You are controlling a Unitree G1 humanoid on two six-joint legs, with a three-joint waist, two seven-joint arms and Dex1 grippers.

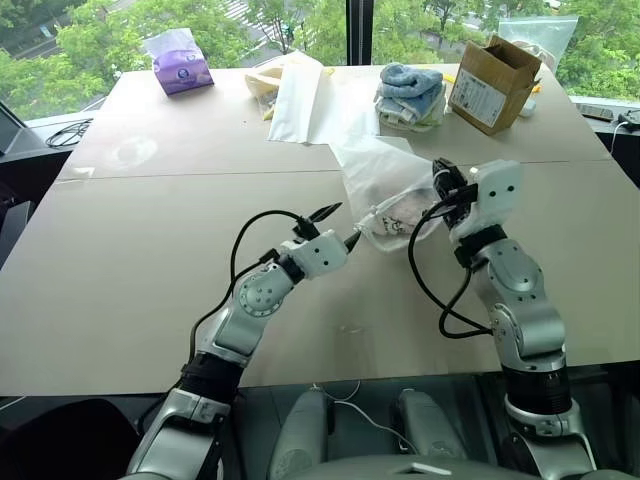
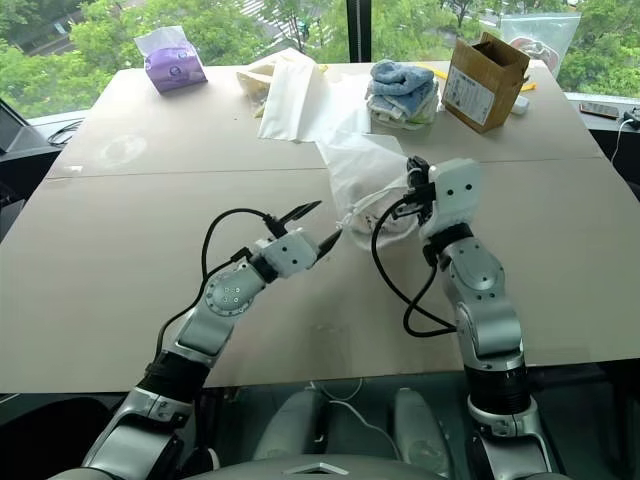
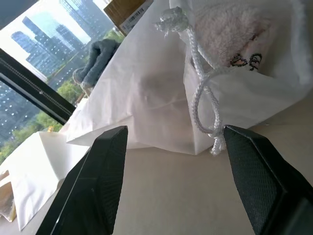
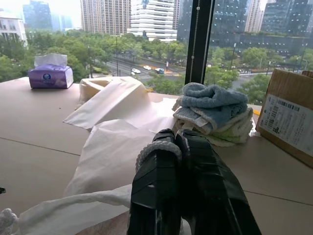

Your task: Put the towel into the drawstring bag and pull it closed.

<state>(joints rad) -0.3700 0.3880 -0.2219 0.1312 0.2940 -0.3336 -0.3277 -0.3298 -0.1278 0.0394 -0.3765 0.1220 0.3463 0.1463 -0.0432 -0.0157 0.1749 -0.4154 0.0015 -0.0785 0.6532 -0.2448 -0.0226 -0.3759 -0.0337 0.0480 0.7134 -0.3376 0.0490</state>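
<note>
The white drawstring bag [image 1: 378, 172] lies near the middle of the table, its mouth toward me. The pale pinkish towel [image 3: 230, 34] sits inside it. My right gripper [image 1: 442, 180] is at the bag's right side, shut on a loop of the white drawstring [image 4: 155, 147]. My left gripper [image 1: 342, 225] is open, just short of the bag's mouth on its left side. Another drawstring [image 3: 198, 98], knotted at its end, hangs down the bag between the left fingers [image 3: 98, 176], and they do not touch it.
At the table's far side lie a purple tissue pack [image 1: 180, 65], a cream-white cloth sheet [image 1: 300, 100], a stack of blue and light-green towels [image 1: 410, 95], a cardboard box [image 1: 490, 80] and a clear plastic bag [image 1: 545, 35]. The beige table [image 1: 130, 270] stretches bare to the left.
</note>
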